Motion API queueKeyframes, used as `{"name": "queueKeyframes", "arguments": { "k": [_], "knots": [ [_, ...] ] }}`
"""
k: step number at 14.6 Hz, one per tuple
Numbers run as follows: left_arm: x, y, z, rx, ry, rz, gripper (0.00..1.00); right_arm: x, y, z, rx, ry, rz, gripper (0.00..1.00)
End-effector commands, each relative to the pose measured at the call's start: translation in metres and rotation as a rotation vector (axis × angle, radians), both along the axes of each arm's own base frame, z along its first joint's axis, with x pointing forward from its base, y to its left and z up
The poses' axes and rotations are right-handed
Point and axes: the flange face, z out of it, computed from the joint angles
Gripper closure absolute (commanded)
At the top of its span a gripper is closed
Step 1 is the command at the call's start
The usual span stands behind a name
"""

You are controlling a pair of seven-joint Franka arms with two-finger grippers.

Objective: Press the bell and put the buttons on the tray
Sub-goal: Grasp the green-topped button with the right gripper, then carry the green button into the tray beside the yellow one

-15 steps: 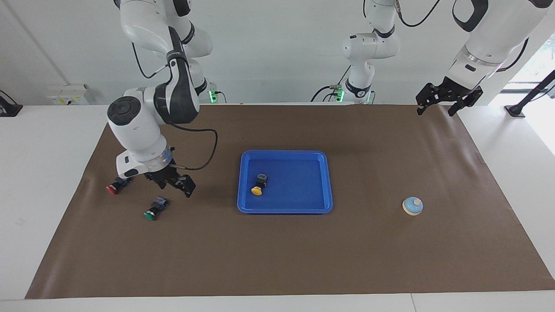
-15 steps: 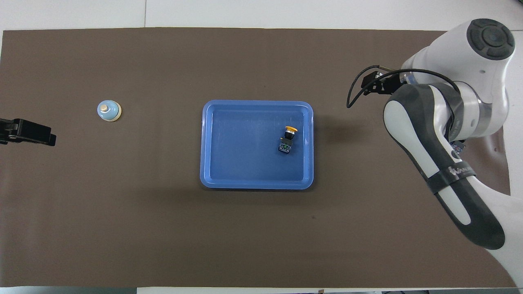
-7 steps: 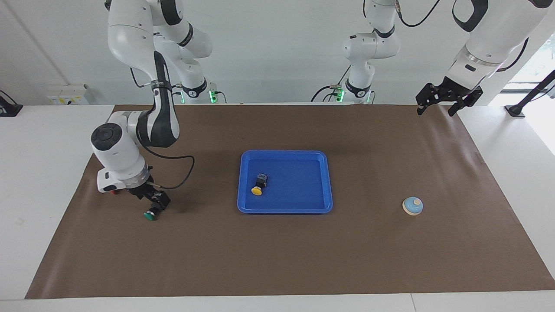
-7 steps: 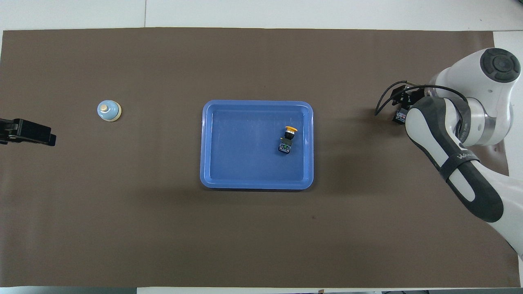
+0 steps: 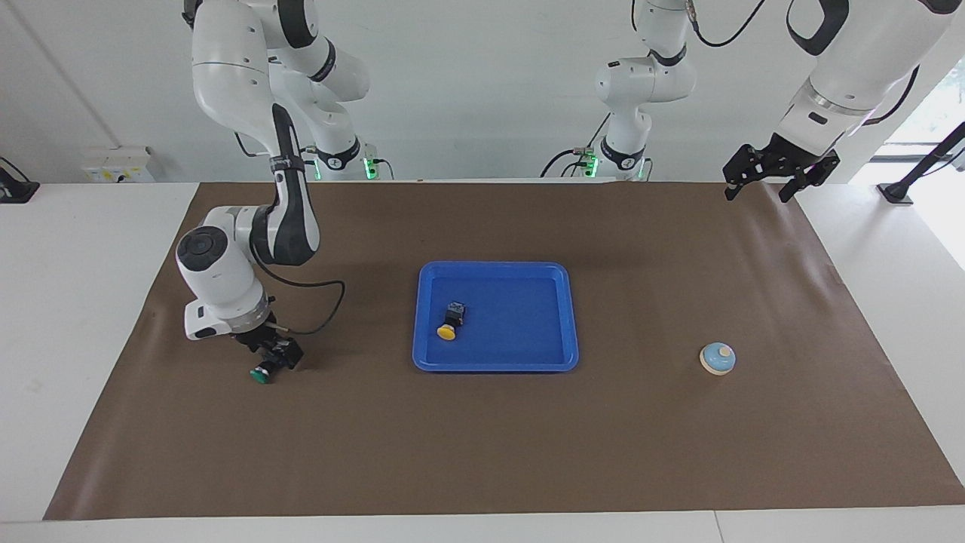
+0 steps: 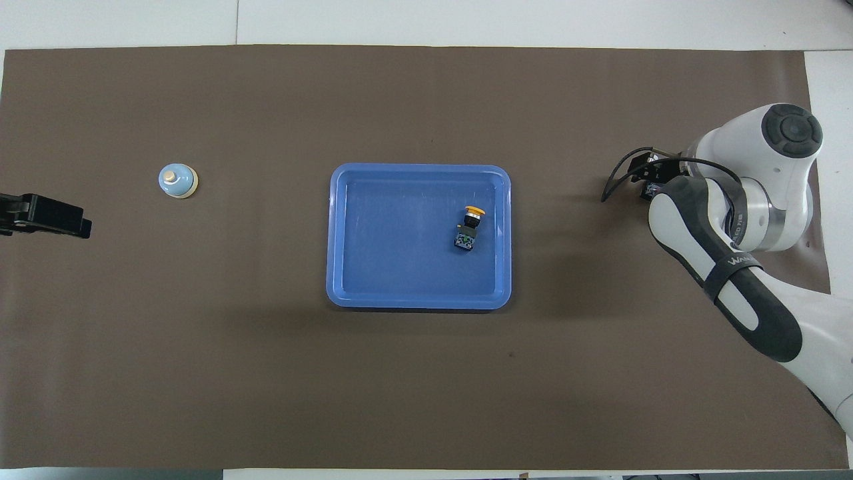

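The right gripper (image 5: 276,356) was down at the mat (image 5: 482,452) toward the right arm's end of the table, right on the green button (image 5: 264,371). Its fingers straddled the button's dark body, the green cap poking out just past them, farther from the robots. Whether those fingers were truly pinching the body or merely spread around it, I could not tell. From overhead the arm's own bulk hid most of that spot, and only a bit of the gripper showed at the wrist.

The red button was nowhere to be seen in either view, with the right arm's wrist sitting over that patch of mat.

In the middle of the mat lay the blue tray (image 5: 558,302), and the yellow button (image 5: 451,322) lay on its side inside it, toward the right arm's end of the tray, yellow cap pointing away from the robots.

The bell (image 5: 717,358) stood alone on the mat toward the left arm's end, well apart from the tray, cream knob up.

The left gripper (image 5: 761,183) waited, raised over the mat, about midway between its near and far edges, at the left arm's end, its fingers spread wide and holding nothing.
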Motion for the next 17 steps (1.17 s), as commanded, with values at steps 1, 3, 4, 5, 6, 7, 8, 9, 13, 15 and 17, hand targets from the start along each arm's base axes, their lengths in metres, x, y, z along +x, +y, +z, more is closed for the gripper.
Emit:
{"name": "queueKeyframes", "arguments": {
  "k": [1,3,4,5,6,7,8,9,13,15,17],
  "knots": [
    [-0.005,0.002,0.004,-0.006,-0.001,-0.003,0.00,-0.001,-0.002,-0.003,-0.004,-0.015,0.013,0.61],
    [-0.005,0.002,0.004,-0.006,-0.001,-0.003,0.00,-0.001,-0.001,-0.003,-0.004,-0.016,0.022,1.00],
    [-0.005,0.002,0.004,-0.006,-0.001,-0.003,0.00,-0.001,0.000,-0.003,-0.004,-0.014,0.034,1.00],
    [-0.005,0.002,0.004,-0.006,-0.001,-0.003,0.00,0.000,0.001,-0.002,-0.005,-0.015,0.042,1.00],
    [-0.005,0.002,0.004,-0.006,-0.001,-0.003,0.00,0.001,-0.001,0.000,-0.006,-0.015,0.051,1.00],
    [-0.005,0.002,0.004,-0.006,-0.001,-0.003,0.00,0.002,0.001,0.003,-0.007,-0.014,0.067,1.00],
    [-0.005,0.002,0.004,-0.006,-0.001,-0.003,0.00,0.006,0.004,0.009,-0.008,-0.016,0.077,1.00],
    [-0.005,0.002,0.004,-0.006,-0.001,-0.003,0.00,0.010,0.007,0.019,-0.008,-0.003,0.080,1.00],
    [-0.005,0.002,0.004,-0.006,-0.001,-0.003,0.00,0.031,0.052,0.068,-0.004,0.031,0.134,1.00],
    [-0.005,0.002,0.004,-0.006,-0.001,-0.003,0.00,0.038,0.087,0.088,0.006,0.086,0.164,1.00],
    [-0.005,0.002,0.004,-0.006,-0.001,-0.003,0.00,0.039,0.155,0.108,-0.008,0.127,0.185,1.00]
  ]
}}
